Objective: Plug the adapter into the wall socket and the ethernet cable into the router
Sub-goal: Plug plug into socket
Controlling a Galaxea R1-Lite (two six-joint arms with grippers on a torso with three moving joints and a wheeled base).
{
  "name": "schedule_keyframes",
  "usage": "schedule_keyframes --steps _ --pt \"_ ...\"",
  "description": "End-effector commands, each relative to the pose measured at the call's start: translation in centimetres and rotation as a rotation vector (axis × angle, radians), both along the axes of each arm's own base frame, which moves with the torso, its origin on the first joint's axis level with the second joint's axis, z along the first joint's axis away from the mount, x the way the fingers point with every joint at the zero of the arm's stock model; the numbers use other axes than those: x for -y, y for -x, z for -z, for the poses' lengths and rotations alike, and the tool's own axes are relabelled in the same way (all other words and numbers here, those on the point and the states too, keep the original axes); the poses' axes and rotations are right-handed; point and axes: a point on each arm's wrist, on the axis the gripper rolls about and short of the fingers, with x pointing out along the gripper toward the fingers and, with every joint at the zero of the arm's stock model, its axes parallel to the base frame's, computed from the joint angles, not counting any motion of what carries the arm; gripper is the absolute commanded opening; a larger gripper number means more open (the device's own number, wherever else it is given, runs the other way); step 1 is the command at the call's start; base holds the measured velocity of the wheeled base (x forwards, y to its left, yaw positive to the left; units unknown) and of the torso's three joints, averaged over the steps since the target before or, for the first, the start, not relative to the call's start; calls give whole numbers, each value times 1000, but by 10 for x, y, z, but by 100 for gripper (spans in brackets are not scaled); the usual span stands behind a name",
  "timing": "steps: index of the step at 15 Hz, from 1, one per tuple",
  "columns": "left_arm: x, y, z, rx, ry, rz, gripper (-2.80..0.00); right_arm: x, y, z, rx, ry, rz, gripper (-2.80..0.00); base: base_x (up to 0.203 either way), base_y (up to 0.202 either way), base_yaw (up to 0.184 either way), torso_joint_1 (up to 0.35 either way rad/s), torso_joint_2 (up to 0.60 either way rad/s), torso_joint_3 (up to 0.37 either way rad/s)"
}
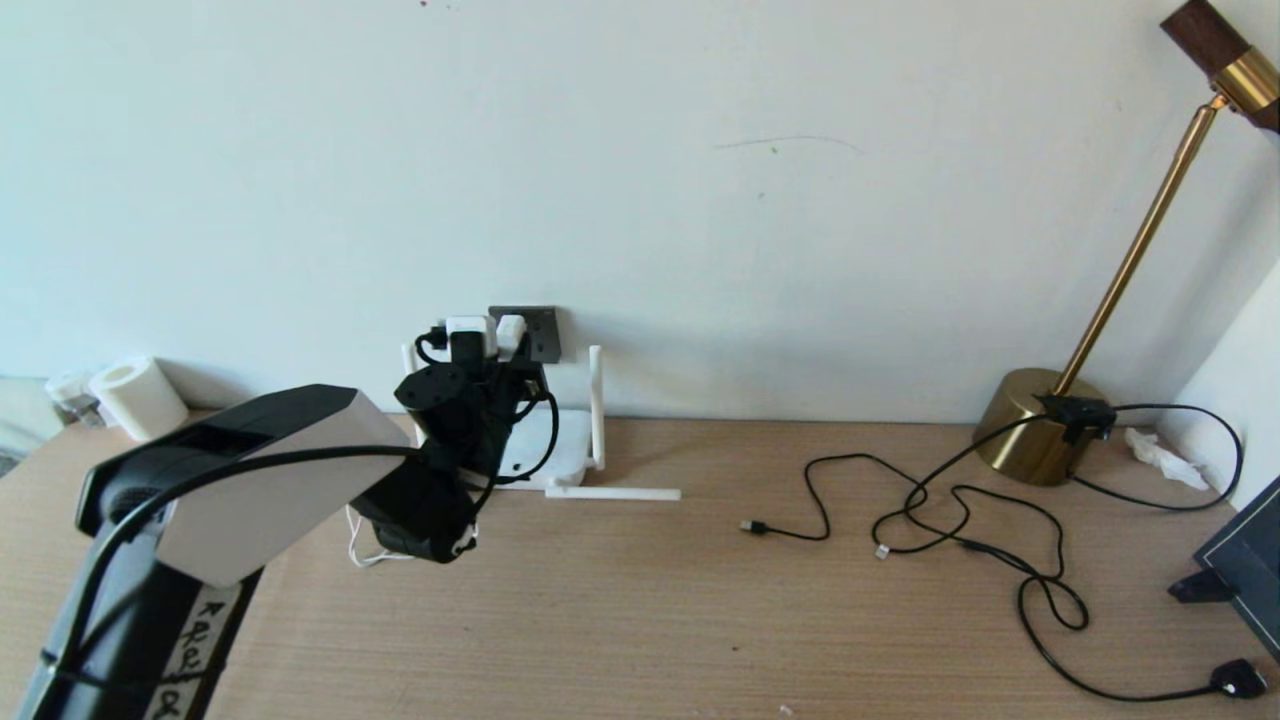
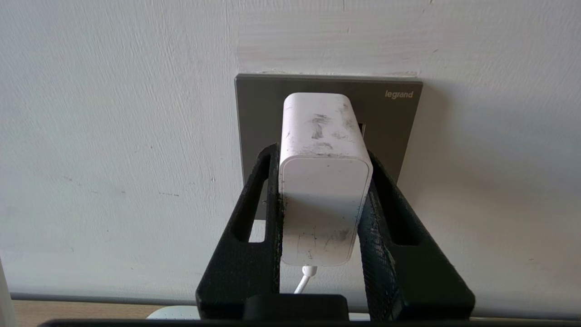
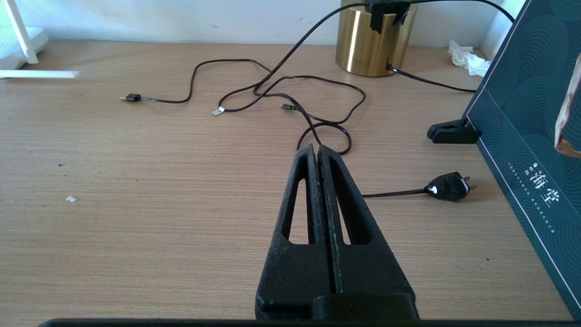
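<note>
At the wall above the table's far edge, toward its left end, the left gripper (image 2: 324, 181) clamps the adapter (image 2: 323, 177) between its fingers, the adapter's front pressed against the wall socket (image 2: 395, 118). The router (image 1: 545, 450) sits on the tabletop (image 1: 640, 620) just below. The right gripper (image 3: 317, 152), fingers pressed together and empty, hovers over the table's right part near thin black cables (image 3: 290, 91).

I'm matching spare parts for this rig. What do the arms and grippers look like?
The left arm has a pale grey boxy shell on black joints, a black cable running along it, and a white handwritten label lower down. The left gripper and right gripper match: matte black, rough-textured tapering fingers, each with a long slot cut through. The right arm itself is out of view.
</note>
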Motion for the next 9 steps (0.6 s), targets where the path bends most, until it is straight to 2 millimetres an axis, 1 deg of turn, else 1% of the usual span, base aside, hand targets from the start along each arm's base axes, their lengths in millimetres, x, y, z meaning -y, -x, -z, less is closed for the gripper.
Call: schedule_keyframes --steps 1,9 --pt "0 0 2 1 1 -2 -280 0 0 0 -2 0 0 -280 0 0 0 0 0 0" --pt "0 2 3 -7 -1 -2 -280 0 0 0 -2 0 0 -280 0 0 0 0 0 0"
